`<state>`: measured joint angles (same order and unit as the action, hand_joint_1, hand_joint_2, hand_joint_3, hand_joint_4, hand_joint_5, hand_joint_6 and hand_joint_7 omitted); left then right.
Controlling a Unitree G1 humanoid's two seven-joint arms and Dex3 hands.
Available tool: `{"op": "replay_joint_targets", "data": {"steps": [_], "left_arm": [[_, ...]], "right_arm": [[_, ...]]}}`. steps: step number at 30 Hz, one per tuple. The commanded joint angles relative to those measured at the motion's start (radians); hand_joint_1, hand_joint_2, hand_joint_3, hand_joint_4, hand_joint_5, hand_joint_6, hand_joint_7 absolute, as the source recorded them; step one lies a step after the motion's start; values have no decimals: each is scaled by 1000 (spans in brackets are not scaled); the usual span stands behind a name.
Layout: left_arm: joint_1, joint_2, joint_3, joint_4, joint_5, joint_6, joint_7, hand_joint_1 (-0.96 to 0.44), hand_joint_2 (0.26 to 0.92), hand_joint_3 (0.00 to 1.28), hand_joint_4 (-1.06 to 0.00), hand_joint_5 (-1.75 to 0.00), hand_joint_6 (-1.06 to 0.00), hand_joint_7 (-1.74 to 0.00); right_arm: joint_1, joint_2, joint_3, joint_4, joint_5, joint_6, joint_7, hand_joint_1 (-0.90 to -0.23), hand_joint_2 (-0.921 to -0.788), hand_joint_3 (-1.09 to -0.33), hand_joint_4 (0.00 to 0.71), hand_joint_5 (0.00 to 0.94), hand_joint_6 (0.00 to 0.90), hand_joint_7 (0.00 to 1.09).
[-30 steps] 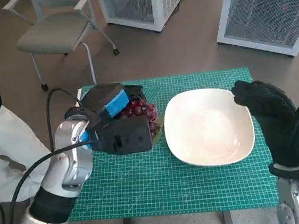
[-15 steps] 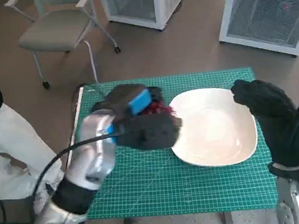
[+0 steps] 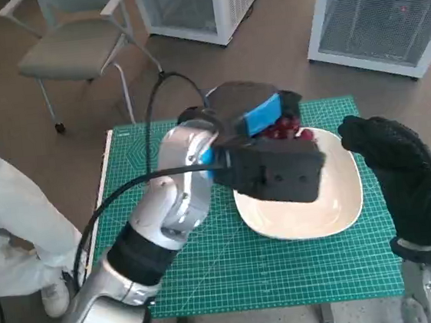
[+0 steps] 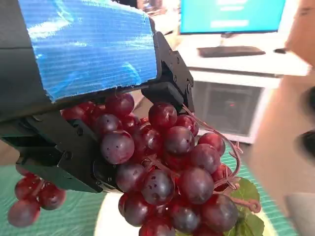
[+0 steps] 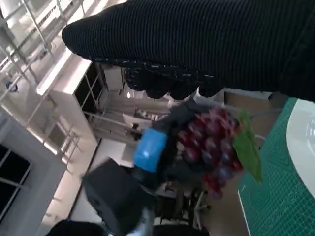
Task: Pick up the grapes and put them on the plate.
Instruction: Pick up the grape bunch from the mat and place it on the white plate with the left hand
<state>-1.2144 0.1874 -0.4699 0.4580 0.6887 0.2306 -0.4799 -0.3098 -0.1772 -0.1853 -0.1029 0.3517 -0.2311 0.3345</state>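
My left hand (image 3: 264,145) grips the bunch of dark red grapes (image 3: 283,129) and holds it in the air over the far left part of the white plate (image 3: 336,207). Up close in the left wrist view the grapes (image 4: 167,172) hang from the black fingers (image 4: 167,91), with a green leaf (image 4: 243,216) at the bunch's end. The right wrist view shows the left hand (image 5: 147,150) with the grapes (image 5: 211,145) and leaf above the plate's rim (image 5: 305,132). My gloved right hand (image 3: 406,176) hovers upright at the plate's right edge, holding nothing, fingers apart.
The plate lies on a green cutting mat (image 3: 212,277) that covers the small table. A grey chair (image 3: 73,49) stands beyond the table on the left, and white cabinets (image 3: 385,12) stand behind. A person in white (image 3: 6,222) is at the left edge.
My left hand has lifted the grapes off the mat and carried them right, from the mat's left side to above the plate. The right hand stays beside the plate.
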Motion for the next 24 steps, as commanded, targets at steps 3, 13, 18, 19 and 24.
{"op": "replay_joint_targets", "data": {"steps": [3,13,18,19,24], "left_arm": [[-58,-34,-22,75,1,-24,3,2,787,393,-555,-1371,-578,-1233],[-79,-54,-21,127,-4,-51,16,1,845,371,-467,-1413,-467,-1378],[-90,-78,-21,170,-18,-60,20,1,782,450,-504,-1396,-506,-1363],[-91,-85,-20,178,-23,-63,20,1,739,504,-529,-1385,-531,-1353],[-88,-100,-19,199,-46,-93,25,2,644,604,-615,-1368,-622,-1240]], "right_arm": [[38,13,4,-14,-12,8,-24,-478,-921,-560,429,538,192,896],[42,14,4,-13,-15,3,-35,-476,-921,-557,431,533,193,895],[50,19,4,-19,-23,-6,-46,-476,-921,-556,433,531,194,893],[52,20,4,-21,-25,-8,-48,-477,-921,-556,433,530,194,893],[57,21,3,-25,-32,-12,-57,-477,-921,-555,435,528,196,891]]}}
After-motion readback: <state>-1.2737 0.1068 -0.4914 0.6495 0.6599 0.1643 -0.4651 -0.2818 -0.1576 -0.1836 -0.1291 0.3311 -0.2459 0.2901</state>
